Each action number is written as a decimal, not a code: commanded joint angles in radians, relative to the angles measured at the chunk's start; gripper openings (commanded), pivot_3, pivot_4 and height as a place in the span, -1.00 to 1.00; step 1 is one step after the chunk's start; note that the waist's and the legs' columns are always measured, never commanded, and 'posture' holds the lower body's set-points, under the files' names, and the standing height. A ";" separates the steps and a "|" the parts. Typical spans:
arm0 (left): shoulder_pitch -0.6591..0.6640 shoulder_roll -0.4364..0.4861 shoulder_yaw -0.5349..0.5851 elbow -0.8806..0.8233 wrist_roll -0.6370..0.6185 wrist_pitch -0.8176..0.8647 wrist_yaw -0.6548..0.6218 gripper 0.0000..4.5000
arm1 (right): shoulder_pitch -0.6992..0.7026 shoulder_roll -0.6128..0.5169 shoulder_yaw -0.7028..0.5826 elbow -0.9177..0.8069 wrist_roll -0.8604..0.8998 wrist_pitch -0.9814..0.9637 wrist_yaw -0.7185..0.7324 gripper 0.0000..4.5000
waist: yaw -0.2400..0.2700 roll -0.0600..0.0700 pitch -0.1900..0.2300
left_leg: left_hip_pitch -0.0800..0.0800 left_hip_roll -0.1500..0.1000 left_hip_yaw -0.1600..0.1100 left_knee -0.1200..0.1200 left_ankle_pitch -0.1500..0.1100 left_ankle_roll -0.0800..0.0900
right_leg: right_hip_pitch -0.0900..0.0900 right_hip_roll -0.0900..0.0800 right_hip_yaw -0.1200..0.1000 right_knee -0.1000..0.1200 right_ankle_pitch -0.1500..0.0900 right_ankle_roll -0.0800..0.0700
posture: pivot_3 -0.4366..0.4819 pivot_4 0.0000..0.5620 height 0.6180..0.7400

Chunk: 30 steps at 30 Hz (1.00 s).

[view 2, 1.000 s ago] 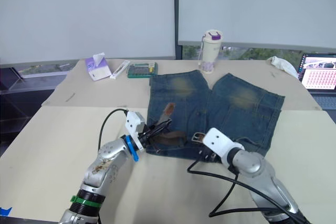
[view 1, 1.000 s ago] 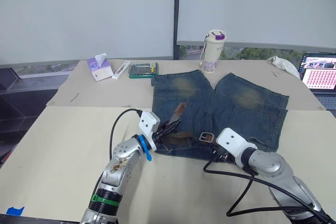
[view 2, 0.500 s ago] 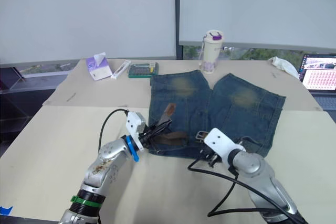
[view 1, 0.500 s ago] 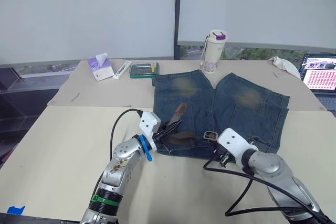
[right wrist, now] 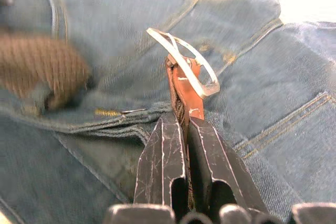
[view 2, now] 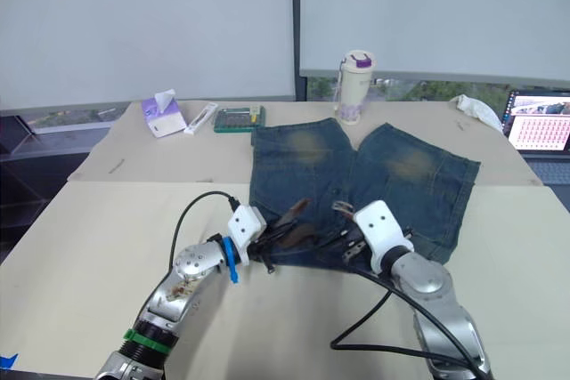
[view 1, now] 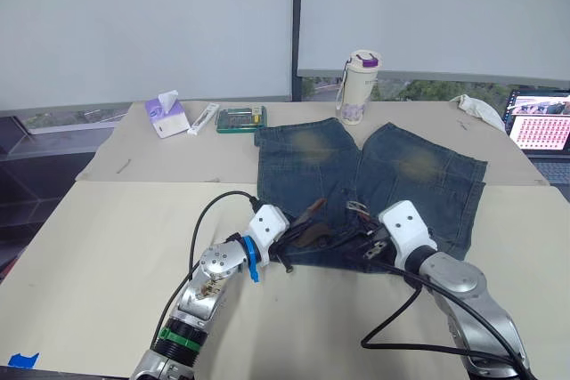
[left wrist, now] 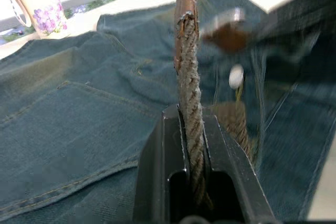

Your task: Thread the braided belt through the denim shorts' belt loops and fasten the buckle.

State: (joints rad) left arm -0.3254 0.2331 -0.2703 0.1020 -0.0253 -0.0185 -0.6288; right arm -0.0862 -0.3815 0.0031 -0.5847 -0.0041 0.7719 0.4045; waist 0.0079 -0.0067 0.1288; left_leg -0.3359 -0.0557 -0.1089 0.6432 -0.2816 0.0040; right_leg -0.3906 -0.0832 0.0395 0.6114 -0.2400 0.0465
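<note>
Left eye view looks down on the denim shorts [view 1: 370, 184], spread flat on the tan table [view 1: 107, 246] with the waistband nearest the robot and the two faded legs pointing away. The left gripper [view 1: 298, 238] sits at the waistband on the robot's left side, and the left wrist view shows its two black fingers [left wrist: 163, 166] pressed tight against the braided belt [left wrist: 190, 129], whose brown tip rises upright from between them. The right gripper [view 1: 367, 242] rests at the waistband near the middle of the shorts; in the right wrist view its fingers [right wrist: 163, 156] pinch the reddish-brown leather end of the belt just below the buckle [right wrist: 186, 61], which stands up as a silvery frame over the denim. Between the two grippers the belt lies bunched along the waistband, touching the fabric. Whether it passes under any belt loop cannot be told. Beyond the shorts, at the far edge of the table, stand a white tumbler with a purple lid [view 1: 358, 86], a tissue box [view 1: 167, 115], a small white tube [view 1: 204, 118] and a green case [view 1: 243, 118]. A laptop [view 1: 539, 124] sits at the far right.
</note>
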 commanded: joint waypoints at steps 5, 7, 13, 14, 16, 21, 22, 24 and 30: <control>-0.116 -0.035 -0.080 0.140 0.190 -0.120 0.120 -1.00 | -0.013 0.024 -0.005 -0.063 0.046 -0.044 -0.017 -0.98 | 0.000 0.000 0.000 | 0.000 -0.001 0.000 0.000 0.000 0.000 | 0.000 0.000 0.000 0.000 0.000 0.000 | -0.05 -0.47 1.00; -0.140 -0.043 -0.098 0.179 0.236 -0.146 0.156 -1.00 | -0.012 0.026 -0.002 -0.065 0.050 -0.047 -0.018 -0.98 | -0.002 0.000 0.000 | 0.000 -0.001 0.000 0.000 0.000 0.000 | -0.001 0.000 0.000 0.000 0.000 0.000 | -0.05 -0.47 1.00; -0.186 -0.105 -0.111 0.266 0.303 -0.174 0.258 -1.00 | -0.001 0.039 0.027 -0.077 0.053 -0.044 -0.023 -0.98 | -0.005 0.000 0.000 | 0.000 -0.001 0.000 0.000 0.000 0.000 | -0.001 0.000 0.000 0.000 0.000 0.000 | -0.05 -0.47 1.00; -0.189 -0.111 -0.110 0.272 0.306 -0.176 0.265 -1.00 | 0.001 0.040 0.030 -0.077 0.054 -0.043 -0.024 -0.98 | -0.005 0.000 0.000 | 0.000 -0.001 0.000 0.000 0.000 0.000 | -0.001 0.000 0.000 0.000 0.000 0.000 | -0.05 -0.47 1.00; -0.191 -0.121 -0.101 0.280 0.308 -0.173 0.282 -1.00 | 0.001 0.036 0.037 -0.078 0.053 -0.046 -0.024 -0.98 | -0.006 0.000 0.000 | 0.000 -0.001 0.000 0.000 0.000 0.000 | -0.001 0.000 0.000 0.000 0.000 0.000 | -0.05 -0.47 1.00; -0.182 -0.165 -0.079 0.257 0.267 -0.167 0.304 -1.00 | 0.014 0.017 0.063 -0.079 0.047 -0.042 -0.014 -0.98 | -0.008 0.000 0.000 | 0.000 -0.001 0.000 0.000 0.000 0.000 | -0.001 0.000 0.000 0.000 0.000 0.000 | -0.05 -0.47 1.00; -0.178 -0.175 -0.075 0.249 0.254 -0.161 0.299 -1.00 | 0.016 0.014 0.066 -0.079 0.047 -0.044 -0.014 -0.98 | -0.008 0.000 0.000 | 0.000 -0.001 0.000 0.000 0.000 0.000 | -0.001 0.000 0.000 0.000 0.000 0.000 | -0.05 -0.47 1.00; -0.174 -0.178 -0.094 0.240 0.261 -0.178 0.279 -1.00 | 0.015 0.009 0.078 -0.084 0.048 -0.046 -0.013 -0.98 | -0.009 0.000 0.000 | 0.000 -0.001 0.000 0.000 0.000 0.000 | -0.001 0.000 0.000 0.000 0.000 0.000 | -0.05 -0.47 1.00; -0.176 -0.160 -0.128 0.253 0.268 -0.199 0.206 -1.00 | -0.016 -0.040 0.124 -0.080 0.004 -0.075 -0.009 -0.98 | -0.010 0.000 0.000 | 0.000 -0.001 0.000 0.000 0.000 0.000 | -0.001 0.001 0.000 0.000 0.000 0.000 | -0.05 -0.47 1.00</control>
State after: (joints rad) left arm -0.4856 0.0764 -0.3791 0.3894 0.2468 -0.1761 -0.4058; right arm -0.0849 -0.4134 0.0962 -0.6222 0.0048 0.7460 0.3801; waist -0.0026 -0.0067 0.1288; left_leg -0.3362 -0.0569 -0.1084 0.6432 -0.2817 0.0041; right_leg -0.3915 -0.0824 0.0392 0.6117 -0.2401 0.0467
